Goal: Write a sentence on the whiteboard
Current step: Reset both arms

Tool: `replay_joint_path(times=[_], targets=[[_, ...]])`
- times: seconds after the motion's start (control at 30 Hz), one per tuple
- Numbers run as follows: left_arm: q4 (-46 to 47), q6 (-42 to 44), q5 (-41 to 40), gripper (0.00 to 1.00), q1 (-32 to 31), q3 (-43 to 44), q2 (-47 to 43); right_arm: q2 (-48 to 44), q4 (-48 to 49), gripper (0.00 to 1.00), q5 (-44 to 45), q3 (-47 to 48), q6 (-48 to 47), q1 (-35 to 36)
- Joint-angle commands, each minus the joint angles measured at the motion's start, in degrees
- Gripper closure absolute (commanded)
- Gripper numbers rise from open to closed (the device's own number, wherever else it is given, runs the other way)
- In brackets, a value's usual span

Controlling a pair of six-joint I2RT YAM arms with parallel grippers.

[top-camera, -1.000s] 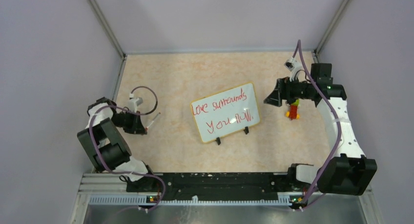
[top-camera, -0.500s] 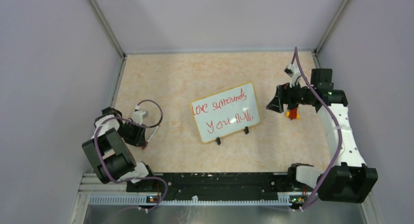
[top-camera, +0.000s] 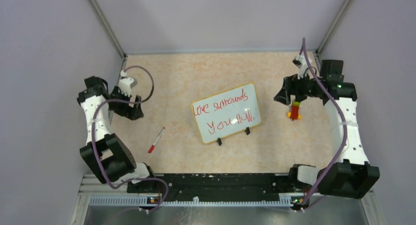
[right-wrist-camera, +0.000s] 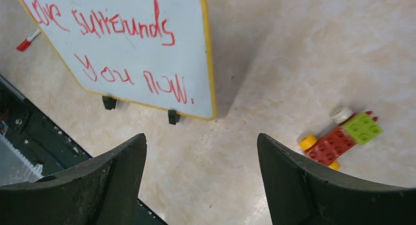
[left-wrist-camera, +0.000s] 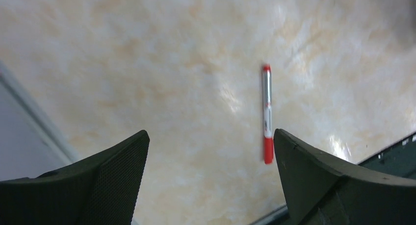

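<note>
The whiteboard stands on two black clip feet at the table's middle, yellow-rimmed. The sentence fills it in red: "Love surrounds" above "you now." A red-and-white marker lies loose on the table left of the board. My left gripper hovers open and empty behind and to the left of the marker, which shows in the left wrist view as the marker beyond the open left gripper. My right gripper is open and empty right of the board. The right wrist view looks past the right gripper to the whiteboard and the sentence.
A small toy car of red, green and yellow bricks sits under the right arm, seen as the brick car in the right wrist view. Walls close in the table on three sides. The black base rail runs along the near edge.
My left gripper opened and let go of the marker, which now lies on the table. The left arm rose and swung back toward the left wall. The right arm shifted slightly right.
</note>
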Motion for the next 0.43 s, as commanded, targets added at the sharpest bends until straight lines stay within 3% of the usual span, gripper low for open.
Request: replay_joint_path(times=[0.0,0.13,0.2,0.3,0.4], targets=[[-5.3,-9.5,10.8,0.01,-0.6,19.7,6.1,3.3,-0.2,0.2,-0.5,10.2,-2.0,-5.1],[-4.9,-19.6,12.8,0.01,-0.5,39.5,13.8,8.3,-1.6,0.2,-3.9,18.5,-3.2,-13.3],[-2.2,-23.9,12.3,0.01,-0.5,44.0,15.8,11.0,-2.6,0.2,-6.9,22.1,-3.3,-18.2],[1.3,-26.1,11.6,0.01,-0.5,46.2,17.3,14.6,-3.9,0.2,-9.3,26.1,-3.8,-23.0],[5.8,-28.8,8.9,0.01,-0.6,43.2,16.1,15.2,-2.9,0.2,-7.5,26.0,-4.9,-24.4]])
